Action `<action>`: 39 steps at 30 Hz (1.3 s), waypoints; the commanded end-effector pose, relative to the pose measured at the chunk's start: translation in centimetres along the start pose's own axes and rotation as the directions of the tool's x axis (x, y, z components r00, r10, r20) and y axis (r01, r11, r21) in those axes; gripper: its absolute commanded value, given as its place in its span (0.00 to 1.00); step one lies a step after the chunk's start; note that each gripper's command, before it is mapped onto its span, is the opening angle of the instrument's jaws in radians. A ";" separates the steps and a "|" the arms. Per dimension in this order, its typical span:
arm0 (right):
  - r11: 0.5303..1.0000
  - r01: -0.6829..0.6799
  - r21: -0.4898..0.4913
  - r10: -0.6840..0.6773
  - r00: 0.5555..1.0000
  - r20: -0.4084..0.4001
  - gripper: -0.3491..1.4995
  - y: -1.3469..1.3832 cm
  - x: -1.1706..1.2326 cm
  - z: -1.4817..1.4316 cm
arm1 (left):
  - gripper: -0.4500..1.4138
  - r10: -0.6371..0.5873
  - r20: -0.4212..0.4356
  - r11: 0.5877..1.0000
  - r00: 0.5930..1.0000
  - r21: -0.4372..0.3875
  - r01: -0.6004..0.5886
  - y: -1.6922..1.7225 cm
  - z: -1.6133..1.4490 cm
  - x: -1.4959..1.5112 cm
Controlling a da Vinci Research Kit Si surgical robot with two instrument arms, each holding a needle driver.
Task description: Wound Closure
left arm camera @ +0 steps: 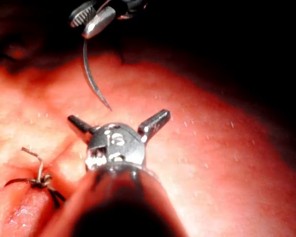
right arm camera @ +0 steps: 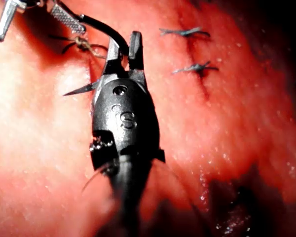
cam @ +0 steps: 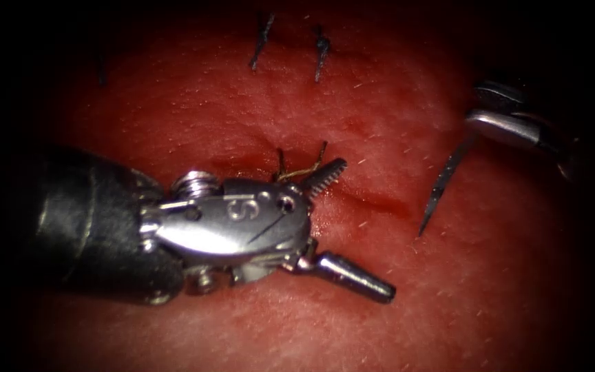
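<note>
Nearest, the left tool (cam: 339, 227), its wrist stamped "S", spreads its jaws wide and empty over the cut (cam: 373, 200) in the tissue (cam: 242, 331), beside a knotted stitch (cam: 301, 169). Farther right, the right tool (cam: 500, 124) clenches the needle (cam: 442, 186) near its blunt end, tip clear of the tissue, with two dark stitches (cam: 290, 45) beyond

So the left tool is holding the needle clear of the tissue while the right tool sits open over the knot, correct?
Not quite: the tools are swapped. The right tool holds the needle near its blunt end, clear of the tissue, right of the cut. The left tool is open and holds nothing, by the knot. The endoscope view shows it.
</note>
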 end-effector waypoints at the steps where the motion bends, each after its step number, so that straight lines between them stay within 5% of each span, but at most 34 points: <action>1: 0.999 0.046 -0.013 -0.046 0.999 0.013 0.00 0.04 -0.12 0.08 | 0.76 0.009 -0.053 0.999 0.999 -0.040 -0.011 0.04 0.16 0.13; 3: 0.994 0.112 -0.016 -0.112 0.994 0.012 0.00 0.07 -0.15 0.17 | 0.76 0.009 -0.143 0.996 0.990 -0.088 -0.022 0.16 0.30 0.34; 14: 0.966 0.250 -0.069 -0.252 0.967 -0.028 0.00 0.15 -0.51 0.53 | 0.75 0.001 -0.293 0.991 0.956 -0.130 -0.041 0.55 0.45 1.11; 22: 0.935 0.350 -0.064 -0.352 0.936 -0.020 0.00 -0.12 -0.63 1.00 | 0.75 -0.004 -0.340 0.993 0.940 -0.111 -0.035 0.33 0.34 1.12; 39: 0.902 0.423 -0.082 -0.427 0.904 -0.028 0.00 -0.08 -0.64 0.91 | 0.76 -0.013 -0.341 0.996 0.940 -0.090 -0.019 0.18 0.27 1.05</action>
